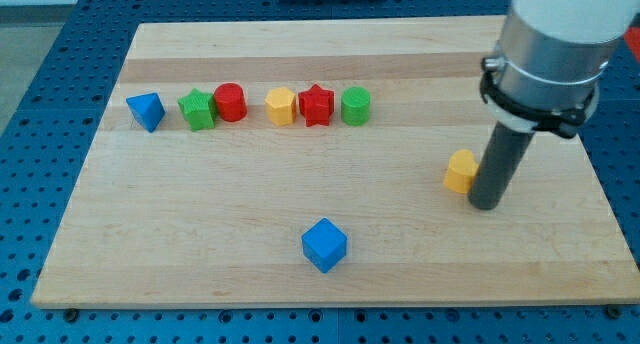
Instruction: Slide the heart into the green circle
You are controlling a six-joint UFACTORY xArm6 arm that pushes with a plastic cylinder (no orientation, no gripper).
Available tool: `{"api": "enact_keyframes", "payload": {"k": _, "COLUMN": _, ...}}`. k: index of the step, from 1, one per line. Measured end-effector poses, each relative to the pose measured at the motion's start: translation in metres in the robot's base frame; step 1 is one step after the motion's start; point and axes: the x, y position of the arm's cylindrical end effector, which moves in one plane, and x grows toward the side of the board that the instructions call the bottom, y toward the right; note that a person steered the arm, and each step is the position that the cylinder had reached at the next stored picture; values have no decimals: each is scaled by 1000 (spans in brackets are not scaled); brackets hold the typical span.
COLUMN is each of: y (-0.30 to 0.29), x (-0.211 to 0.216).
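Note:
The yellow heart [460, 171] lies on the wooden board [200, 234] at the view's right. My tip [485, 206] rests on the board just right of and slightly below the heart, touching or almost touching its right side. The green circle [355, 105] stands in the row of blocks toward the view's top, up and to the left of the heart, at the right end of that row.
The row holds, from left to right, a blue triangle [146, 111], a green star [198, 110], a red circle [230, 102], a yellow hexagon [281, 106] and a red star [316, 104] a small gap away from the green circle. A blue cube [324, 245] sits near the view's bottom centre.

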Motion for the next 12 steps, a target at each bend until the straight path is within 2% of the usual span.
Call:
{"api": "enact_keyframes", "payload": {"k": 2, "y": -1, "x": -70}}
{"api": "enact_keyframes", "payload": {"k": 3, "y": 17, "x": -60}}
{"api": "enact_keyframes", "payload": {"k": 4, "y": 13, "x": -23}}
{"api": "enact_keyframes", "payload": {"k": 5, "y": -51, "x": -8}}
{"api": "enact_keyframes", "payload": {"k": 6, "y": -100, "x": -39}}
{"api": "enact_keyframes", "payload": {"k": 7, "y": -111, "x": -63}}
{"api": "enact_keyframes", "payload": {"k": 8, "y": -96, "x": -35}}
{"api": "enact_keyframes", "payload": {"k": 9, "y": -55, "x": -18}}
{"api": "enact_keyframes", "payload": {"k": 11, "y": -55, "x": -74}}
{"api": "enact_keyframes", "payload": {"k": 12, "y": -55, "x": -72}}
